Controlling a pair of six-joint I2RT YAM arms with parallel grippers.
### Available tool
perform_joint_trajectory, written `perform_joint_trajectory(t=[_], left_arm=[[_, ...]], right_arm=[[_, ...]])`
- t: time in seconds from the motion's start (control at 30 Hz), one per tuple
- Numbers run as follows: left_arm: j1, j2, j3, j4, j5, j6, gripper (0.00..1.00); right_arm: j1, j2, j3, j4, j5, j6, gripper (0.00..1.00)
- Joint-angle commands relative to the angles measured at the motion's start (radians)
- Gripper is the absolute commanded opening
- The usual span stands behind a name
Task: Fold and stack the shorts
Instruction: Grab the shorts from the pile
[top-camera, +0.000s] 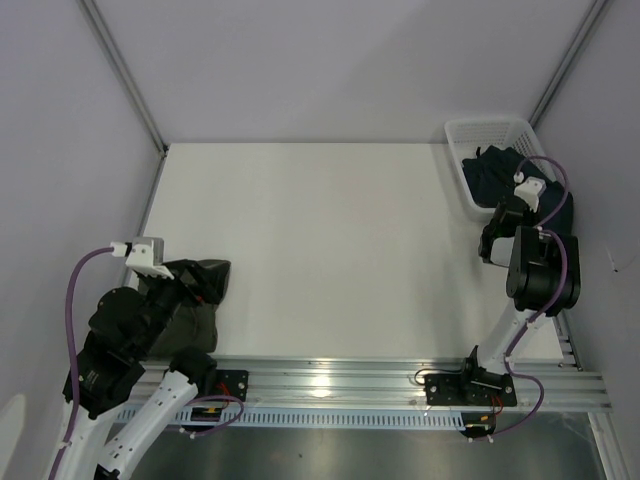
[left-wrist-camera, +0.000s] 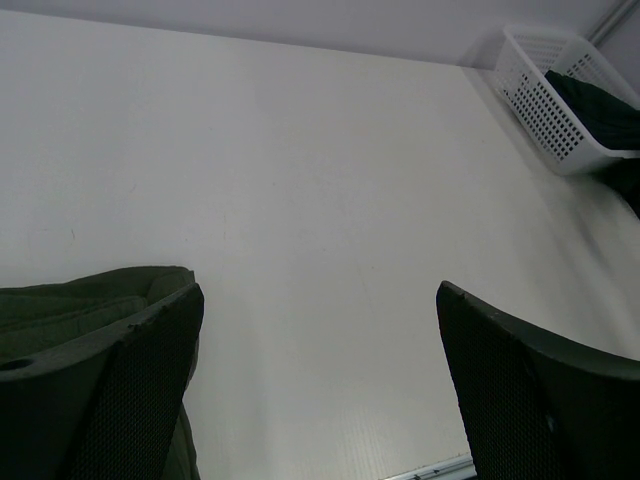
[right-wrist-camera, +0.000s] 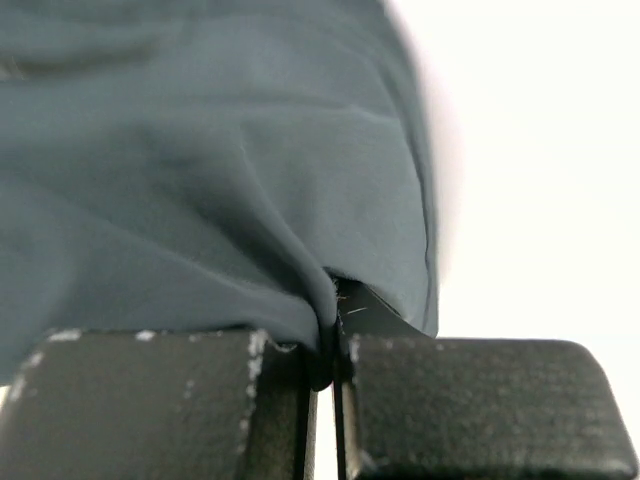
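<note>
The white bench (top-camera: 330, 250) carries bunched olive-green shorts (top-camera: 200, 318) at its near left. A white mesh basket (top-camera: 463, 160) sits far right.

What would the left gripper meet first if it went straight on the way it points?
Probably the bare table; the left gripper stands open with nothing between its fingers. The basket lies farther off, to the right.

My left arm (top-camera: 118, 335) sits folded low, left hand (left-wrist-camera: 318, 292) spread wide open; my right arm (top-camera: 540, 268) reaches forward, right hand (right-wrist-camera: 328, 350) pinched fully shut.
</note>
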Motion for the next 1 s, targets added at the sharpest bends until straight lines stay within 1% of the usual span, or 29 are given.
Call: perform_joint_trajectory(t=[0.0, 0.13, 0.23, 0.4, 0.5, 0.53, 0.57, 0.6, 0.7, 0.73, 0.77, 0.8, 0.83, 0.87, 0.9, 0.93, 0.97], left_arm=[[-0.006, -0.018, -0.007, 0.020, -0.012, -0.015, 0.99], [-0.004, -0.024, -0.007, 0.019, -0.016, -0.016, 0.99], [-0.006, -0.029, -0.009, 0.019, -0.018, -0.016, 0.99], [-0.004, -0.030, -0.009, 0.020, -0.018, -0.018, 0.99], [-0.006, -0.030, -0.007, 0.020, -0.016, -0.016, 0.99], [-0.006, -0.027, -0.009, 0.020, -0.016, -0.016, 0.99], [-0.004, -0.027, -0.007, 0.022, -0.016, -0.016, 0.99], [-0.006, -0.026, -0.009, 0.020, -0.016, -0.016, 0.99], [-0.004, -0.015, -0.007, 0.017, -0.019, -0.018, 0.99], [-0.006, -0.012, -0.004, 0.016, -0.021, -0.018, 0.99], [-0.006, -0.012, -0.006, 0.016, -0.021, -0.018, 0.99], [-0.006, -0.012, -0.004, 0.017, -0.021, -0.018, 0.99], [-0.006, -0.012, -0.006, 0.016, -0.019, -0.018, 0.99], [-0.006, -0.014, -0.006, 0.016, -0.021, -0.018, 0.99], [-0.004, -0.015, -0.012, 0.019, -0.019, -0.019, 0.99], [-0.006, -0.017, -0.010, 0.022, -0.016, -0.018, 0.99], [-0.006, -0.018, -0.010, 0.023, -0.015, -0.018, 0.99]], right_arm=[[0.019, -0.111, 0.053, 0.025, 0.084, 0.049, 0.00], [0.010, -0.189, 0.070, -0.066, 0.067, 0.098, 0.00], [0.001, -0.219, 0.064, -0.112, 0.067, 0.112, 0.00], [-0.009, -0.285, 0.042, -0.138, 0.039, 0.135, 0.00], [-0.006, -0.332, 0.109, -0.211, 0.032, 0.182, 0.00], [0.000, -0.338, 0.146, -0.291, 0.035, 0.214, 0.00], [0.011, -0.348, 0.233, -0.330, 0.059, 0.230, 0.00], [0.052, -0.354, 0.272, -0.351, 0.076, 0.235, 0.00], [0.138, -0.395, 0.413, -0.344, 0.102, 0.215, 0.00], [0.190, -0.395, 0.466, -0.365, 0.119, 0.212, 0.00], [0.214, -0.392, 0.531, -0.397, 0.128, 0.218, 0.00], [0.226, -0.383, 0.676, -0.432, 0.107, 0.222, 0.00], [0.262, -0.372, 0.752, -0.493, 0.101, 0.225, 0.00], [0.301, -0.363, 0.828, -0.520, 0.082, 0.230, 0.00], [0.315, -0.328, 1.020, -0.566, 0.011, 0.248, 0.00], [0.330, -0.305, 1.132, -0.697, -0.026, 0.271, 0.00], [0.367, -0.283, 1.234, -0.754, -0.068, 0.303, 0.00]])
